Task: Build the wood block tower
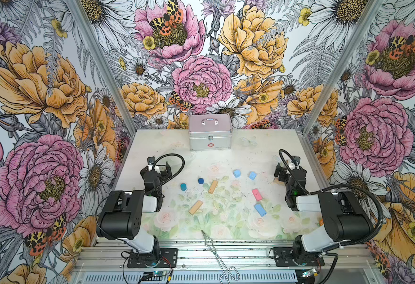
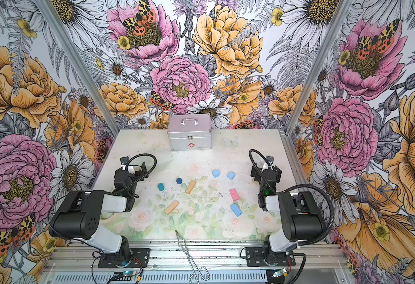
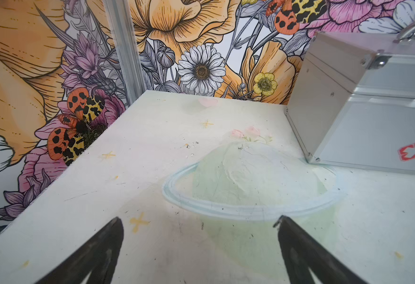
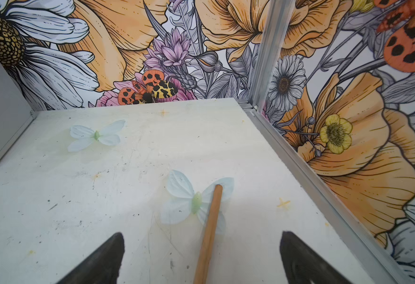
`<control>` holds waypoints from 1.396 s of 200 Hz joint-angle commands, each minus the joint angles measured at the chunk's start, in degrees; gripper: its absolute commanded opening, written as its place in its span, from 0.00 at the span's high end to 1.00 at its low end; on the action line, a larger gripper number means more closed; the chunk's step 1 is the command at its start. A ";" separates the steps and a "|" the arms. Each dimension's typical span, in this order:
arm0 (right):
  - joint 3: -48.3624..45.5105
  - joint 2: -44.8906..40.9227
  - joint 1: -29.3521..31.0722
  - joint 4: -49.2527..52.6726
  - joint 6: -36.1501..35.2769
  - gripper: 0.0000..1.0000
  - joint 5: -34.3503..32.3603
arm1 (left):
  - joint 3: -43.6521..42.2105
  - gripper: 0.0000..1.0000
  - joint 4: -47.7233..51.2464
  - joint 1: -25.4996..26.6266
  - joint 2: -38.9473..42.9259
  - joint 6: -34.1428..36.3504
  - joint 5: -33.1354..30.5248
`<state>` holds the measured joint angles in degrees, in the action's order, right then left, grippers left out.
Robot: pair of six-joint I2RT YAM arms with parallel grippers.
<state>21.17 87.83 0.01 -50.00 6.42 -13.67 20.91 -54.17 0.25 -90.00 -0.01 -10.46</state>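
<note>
The wood blocks lie scattered singly on the table, none on another. In both top views I see two light blue cubes (image 1: 237,173) (image 1: 252,175), a dark blue cylinder (image 1: 201,181), a teal cylinder (image 1: 183,186), two tan planks (image 1: 212,186) (image 1: 195,207), a pink slab (image 1: 257,194) (image 2: 234,194) and a blue slab (image 1: 260,209). The left gripper (image 1: 156,169) (image 3: 200,218) is open over bare table at the left edge. The right gripper (image 1: 289,169) (image 4: 202,233) is open at the right edge, with a thin wooden stick (image 4: 208,233) lying loose on the table between its fingers.
A silver metal case (image 1: 210,137) (image 3: 373,110) stands at the back middle. Metal tongs (image 1: 216,253) lie across the table's front edge. Flowered walls with aluminium posts (image 4: 263,54) close in the left, right and back.
</note>
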 commanded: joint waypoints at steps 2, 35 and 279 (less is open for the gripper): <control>0.32 0.13 0.06 -1.31 0.12 0.00 -0.97 | 0.59 0.01 -0.38 0.12 0.89 0.36 1.92; 0.28 0.13 0.07 -1.41 0.13 0.00 -0.95 | 0.64 0.01 -0.38 0.11 0.88 0.36 1.94; 0.11 -0.07 0.25 -1.72 0.15 0.08 -1.20 | 1.02 0.01 0.88 0.19 1.55 0.25 1.21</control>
<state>21.17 87.83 0.03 -50.00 6.42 -13.93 20.91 -54.15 0.25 -90.00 -0.01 -9.78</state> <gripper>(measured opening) 0.924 0.990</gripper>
